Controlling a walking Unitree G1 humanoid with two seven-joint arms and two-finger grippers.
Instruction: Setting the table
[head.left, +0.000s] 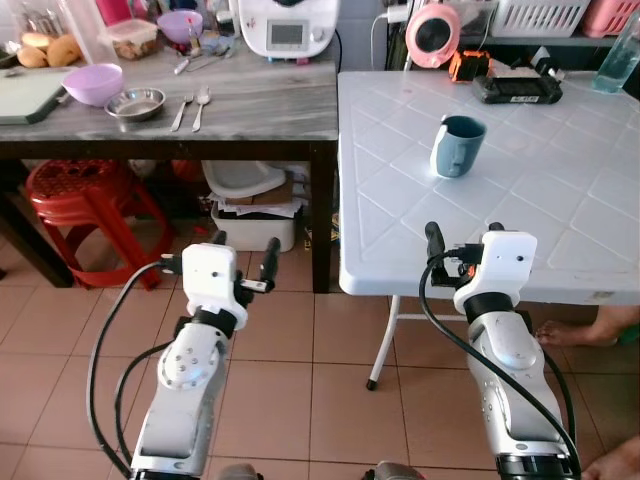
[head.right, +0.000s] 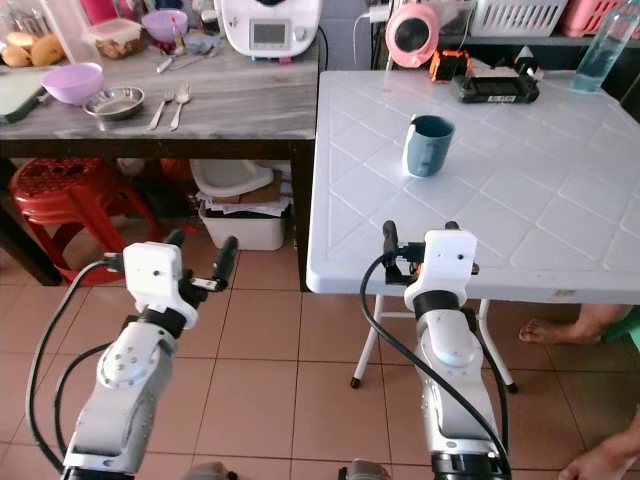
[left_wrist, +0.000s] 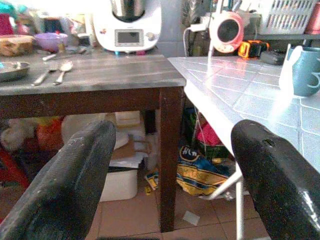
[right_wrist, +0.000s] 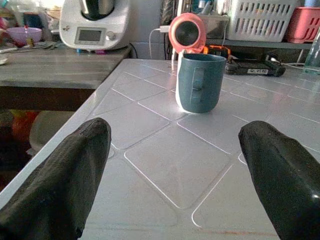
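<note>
Risks ahead: cup handle, table edge, far-off cutlery

Cup first. We see one blue-grey mug (head.left: 457, 146) upright on the white plastic table (head.left: 560, 230), handle turned toward us, well in from the near edge. Our right gripper (head.left: 461, 233) hovers at that near edge w/ both black fingers spread wide, holding nothing. Our left gripper (head.left: 244, 255) is over the tiled floor (head.left: 330, 370) beside the dark wooden table (head.left: 250, 110), fingers likewise apart & empty.

What could go wrong, in our judgement:
- Mug looks glazed, smooth, roundish; a pinch on the wall may slip or tip it. The handle is narrow, so a missed grab could shove the mug away.
- White table top is moulded w/ diamond grooves on thin folding legs; bumping its edge w/ the right arm may rock it.
- Steel bowl (head.left: 135, 103), lilac plastic bowl (head.left: 93, 84), fork (head.left: 183, 110) & spoon (head.left: 201, 104) sit on the wooden table, well apart from both grippers. Fork & spoon lie flat, thin & shiny, just beside each other: hard to get fingers under, easy to take both or push them off.
- A person's bare foot (head.left: 580, 332) rests under the white table near our right arm; stepping fwd risks contact.
</note>
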